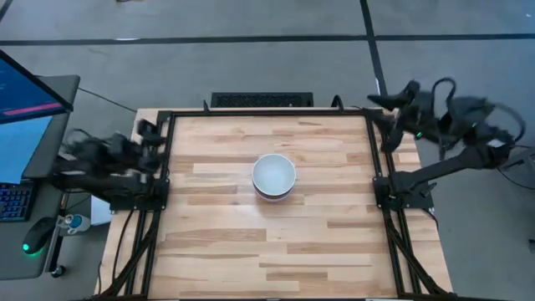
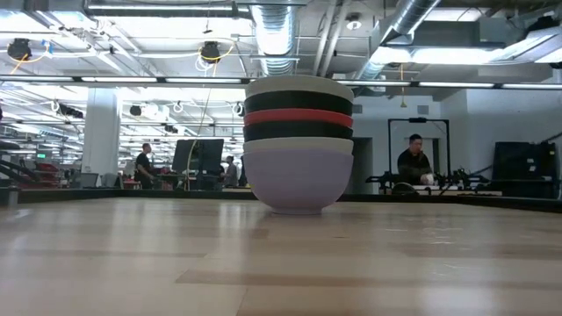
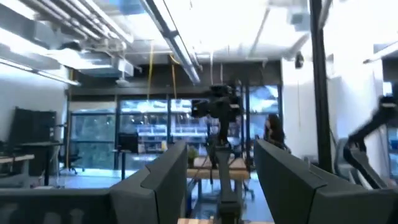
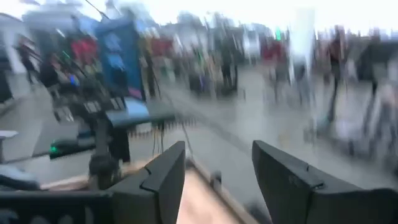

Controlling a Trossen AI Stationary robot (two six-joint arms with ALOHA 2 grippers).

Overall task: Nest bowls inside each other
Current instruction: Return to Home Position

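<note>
All the bowls stand nested in one stack [image 1: 274, 176] at the middle of the table. In the low view the stack [image 2: 299, 145] rests on its pale lavender bottom bowl [image 2: 298, 180], with white, black, red, black and white rims above it. From above only the top white bowl shows. My left gripper [image 3: 221, 177] is open, drawn back at the table's left edge [image 1: 149, 146]. My right gripper [image 4: 217, 177] is open, off the table's far right corner [image 1: 393, 104]. Neither is near the stack.
A black frame [image 1: 167, 180] borders the wooden table on its left, right and far sides. A keyboard [image 1: 262, 99] lies beyond the far edge. A monitor and a mouse [image 1: 38, 234] sit off the left side. People show in the room behind [image 2: 413, 162].
</note>
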